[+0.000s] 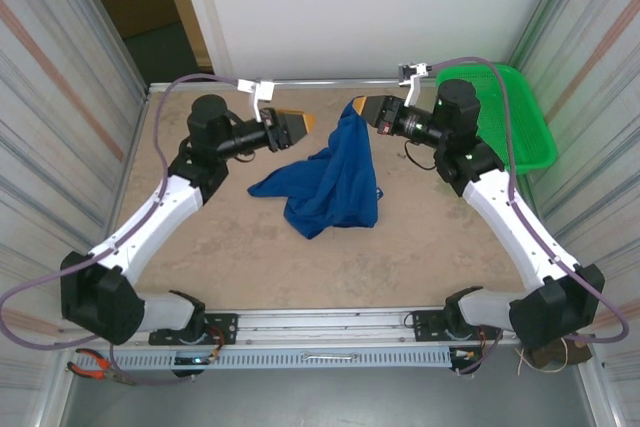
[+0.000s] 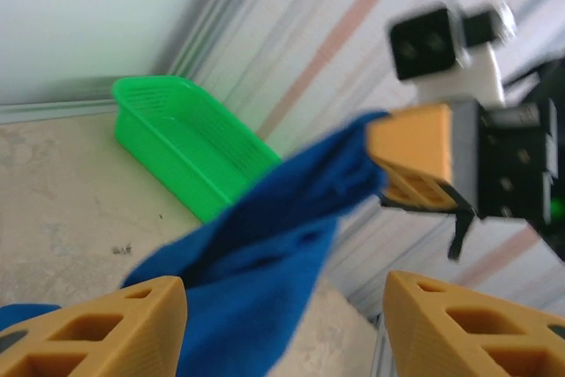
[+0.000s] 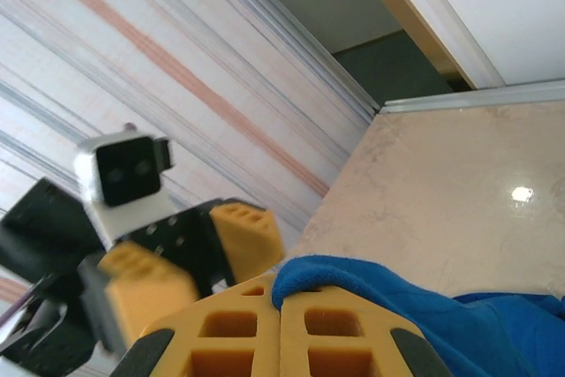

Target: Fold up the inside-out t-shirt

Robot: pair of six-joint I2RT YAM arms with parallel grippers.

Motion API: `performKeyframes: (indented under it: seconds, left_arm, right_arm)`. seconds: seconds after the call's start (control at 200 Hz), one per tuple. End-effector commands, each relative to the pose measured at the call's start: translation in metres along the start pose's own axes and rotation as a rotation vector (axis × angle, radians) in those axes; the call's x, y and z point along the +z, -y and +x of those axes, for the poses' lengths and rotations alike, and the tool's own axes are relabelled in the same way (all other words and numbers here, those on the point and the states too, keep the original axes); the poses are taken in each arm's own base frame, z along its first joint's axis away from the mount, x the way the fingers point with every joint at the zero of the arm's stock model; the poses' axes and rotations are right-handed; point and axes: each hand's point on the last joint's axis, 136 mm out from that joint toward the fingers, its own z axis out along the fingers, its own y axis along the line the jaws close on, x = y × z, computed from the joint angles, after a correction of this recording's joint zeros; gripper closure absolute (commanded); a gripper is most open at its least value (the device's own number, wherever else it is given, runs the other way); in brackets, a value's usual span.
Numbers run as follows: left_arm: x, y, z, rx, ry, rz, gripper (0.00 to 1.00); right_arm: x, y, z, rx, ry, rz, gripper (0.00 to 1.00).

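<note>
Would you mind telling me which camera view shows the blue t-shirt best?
The top external view: the whole t-shirt is there, bunched on the table, one end held up by the right gripper. The left wrist view catches the raised fold; the right wrist view, the pinched edge.

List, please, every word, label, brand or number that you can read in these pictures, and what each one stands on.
There are none to read. The t-shirt shows only plain blue cloth, the green basket bears no label, and the right gripper that holds the cloth carries no marking.
</note>
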Motion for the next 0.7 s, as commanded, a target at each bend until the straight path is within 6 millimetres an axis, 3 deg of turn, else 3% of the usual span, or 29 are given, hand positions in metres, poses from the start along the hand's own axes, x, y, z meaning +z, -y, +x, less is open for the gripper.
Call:
performKeyframes:
  seconds: [0.0, 0.09, 0.245, 0.461, 0.571, 0.696]
  left_arm:
    - [0.011, -0.004, 0.020, 0.147, -0.066, -0.080, 0.38]
    - [0.022, -0.004, 0.023, 0.208, -0.080, -0.094, 0.37]
    - [0.032, -0.009, 0.011, 0.268, -0.057, -0.119, 0.37]
    - [0.039, -0.035, -0.003, 0.157, -0.067, -0.254, 0.35]
    - [0.047, -0.041, 0.012, 0.081, -0.095, -0.232, 0.35]
    - [0.066, -0.041, 0.059, 0.001, -0.203, -0.152, 0.35]
  right_arm:
    - [-0.002, -0.013, -0.008, -0.011, 0.020, -0.053, 1.00]
    - [-0.004, -0.013, -0.007, -0.005, 0.018, -0.050, 1.00]
    - [-0.007, -0.014, -0.003, -0.003, 0.013, -0.046, 1.00]
    - [-0.017, -0.008, 0.013, 0.003, -0.009, -0.020, 1.00]
    - [-0.021, 0.007, 0.030, 0.023, -0.022, 0.013, 1.00]
    - [-0.025, 0.025, 0.049, 0.048, -0.038, 0.051, 1.00]
